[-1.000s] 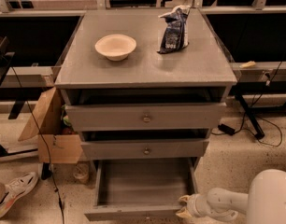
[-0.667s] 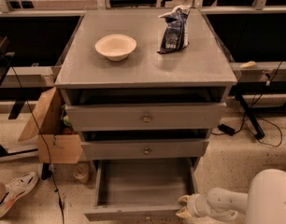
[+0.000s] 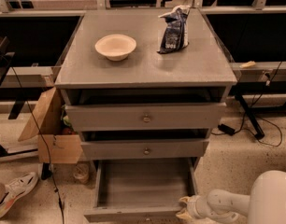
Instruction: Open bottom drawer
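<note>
Scene, left to right, all places taken from the grey wooden three-drawer desk [image 3: 143, 69].

- Floor, far left of the desk's foot: white sneaker [image 3: 13, 193], partly cut off by the picture edge.
- Against the desk's left side: brown cardboard box [image 3: 52, 132], flap up. Contents not legible. A small pale object [image 3: 81, 171] on the floor below it is too blurred to identify.
- On the desk top, left of centre: shallow cream bowl [image 3: 115, 46], upright.
- On the desk top, right of centre, apart from the bowl: dark blue crumpled snack bag [image 3: 175, 28], print unreadable.
- Desk front: tallest grey drawer front [image 3: 145, 117] and mid-sized grey drawer front [image 3: 144, 149], each with a brass-coloured knob and a dark gap above it.
- Lowest level of the desk: thin-fronted grey bottom drawer [image 3: 143, 183], pulled well out, grey tray interior showing. Its front panel is clipped by the lower picture edge.
- At the drawer's right front corner: cream claw [image 3: 186, 209], touching or just beside the drawer front; contact not resolvable. Clenched or released: released.
- Right of the desk's foot: white robot arm [image 3: 255, 199], cut off by the picture edges.
</note>
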